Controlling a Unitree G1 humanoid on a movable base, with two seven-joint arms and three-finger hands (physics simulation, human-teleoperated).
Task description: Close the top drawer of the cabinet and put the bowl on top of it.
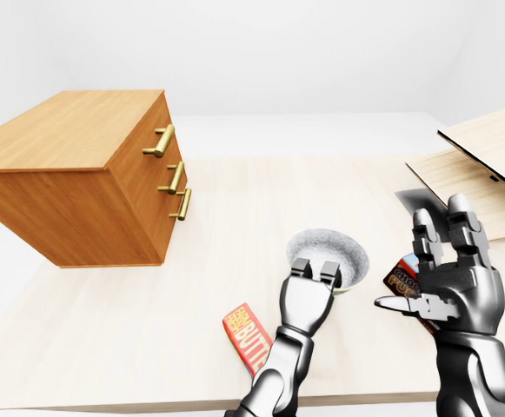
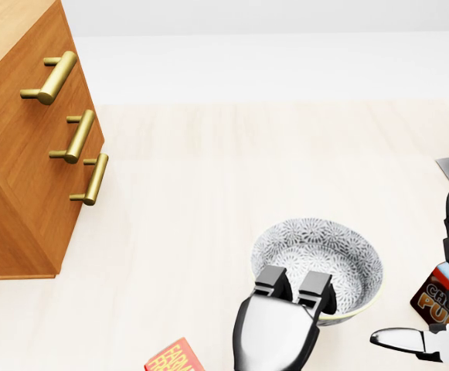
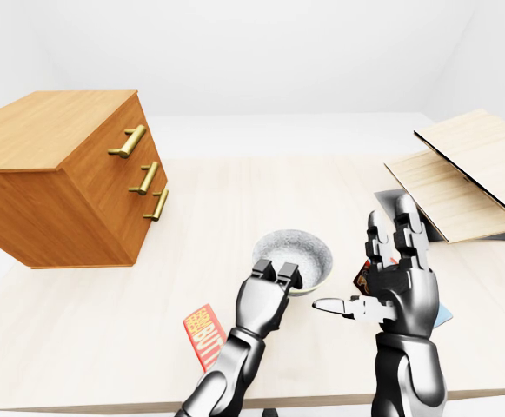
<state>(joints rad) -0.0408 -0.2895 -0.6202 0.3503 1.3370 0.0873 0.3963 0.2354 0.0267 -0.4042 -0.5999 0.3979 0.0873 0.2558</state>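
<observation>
1. Cabinet (image 1: pixel 78 178): warm wood grain, matt; handles (image 2: pixel 52 77) brushed brass-like metal.
2. Table (image 1: pixel 235 217): pale wood, smooth, matt.
3. Bowl (image 2: pixel 340 259): glazed look, speckled grey pattern.
4. Both hands (image 3: pixel 269 282) (image 3: pixel 400 278): glossy silver-and-black metal look.
5. Red packet (image 1: pixel 245 334): printed, slight sheen.

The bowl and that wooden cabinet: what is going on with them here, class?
A humanoid robot is working at a pale table. Its left hand is at the near rim of the patterned bowl, fingers hooked over the edge. The bowl sits on the table, not yet on the cabinet. Its right hand is raised open to the bowl's right, holding nothing. All three cabinet drawers look shut. A red packet lies near the left arm.
</observation>
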